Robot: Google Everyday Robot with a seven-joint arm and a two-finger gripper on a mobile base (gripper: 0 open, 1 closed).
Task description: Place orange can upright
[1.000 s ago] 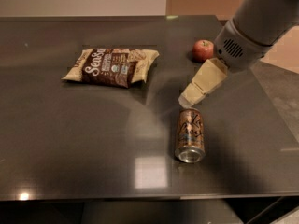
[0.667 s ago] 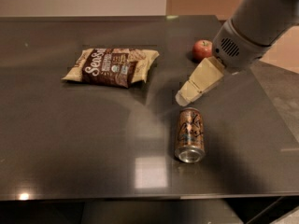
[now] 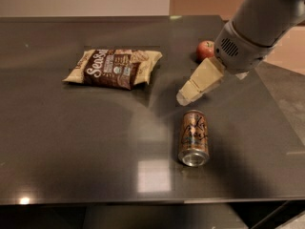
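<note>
Tool (image 3: 187, 98): beige wedge, poised at 12 o'clock of orange can (image 3: 194, 137); grip cannot be told. Snack bag (image 3: 114, 68): crinkled, brown, 10 o'clock. Orange can: smooth cylinder, lying sideways on dark glossy surface (image 3: 71, 147). Apple (image 3: 205, 49): round, red, 1 o'clock.

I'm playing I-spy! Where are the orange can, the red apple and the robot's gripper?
orange can (image 3: 194, 136): camera view, middle of its side; it lies flat.
red apple (image 3: 206, 49): camera view, middle of its visible front.
gripper (image 3: 186, 98): camera view, its tip, just beyond the can's far end, not touching it.
</note>
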